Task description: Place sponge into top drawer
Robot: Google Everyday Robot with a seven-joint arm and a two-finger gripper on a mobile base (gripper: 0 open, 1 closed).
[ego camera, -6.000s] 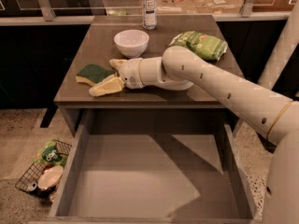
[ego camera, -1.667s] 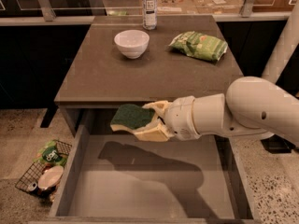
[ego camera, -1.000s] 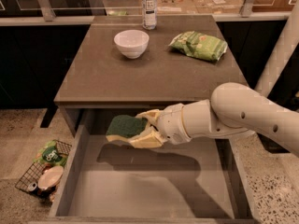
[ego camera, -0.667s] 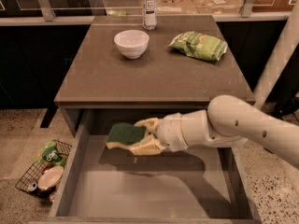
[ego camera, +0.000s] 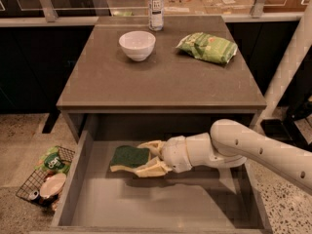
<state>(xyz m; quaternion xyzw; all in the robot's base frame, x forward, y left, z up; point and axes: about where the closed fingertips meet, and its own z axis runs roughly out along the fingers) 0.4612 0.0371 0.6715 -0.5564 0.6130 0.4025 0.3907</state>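
Observation:
The sponge [ego camera: 128, 156], dark green on top with a pale yellow base, is held in my gripper [ego camera: 145, 158] over the left half of the open top drawer [ego camera: 161, 204]. The cream fingers [ego camera: 152, 167] are closed on the sponge from the right, one above and one below it. The sponge sits low inside the drawer, just above its flat grey bottom; I cannot tell if it touches. My white arm reaches in from the right.
On the table top [ego camera: 161, 79] stand a white bowl [ego camera: 137, 44], a clear bottle [ego camera: 155, 6] and a green snack bag [ego camera: 207, 47]. A wire basket [ego camera: 44, 177] with items lies on the floor left of the drawer.
My gripper carried the sponge from the table top down past the front edge and into the open drawer, moving lower.

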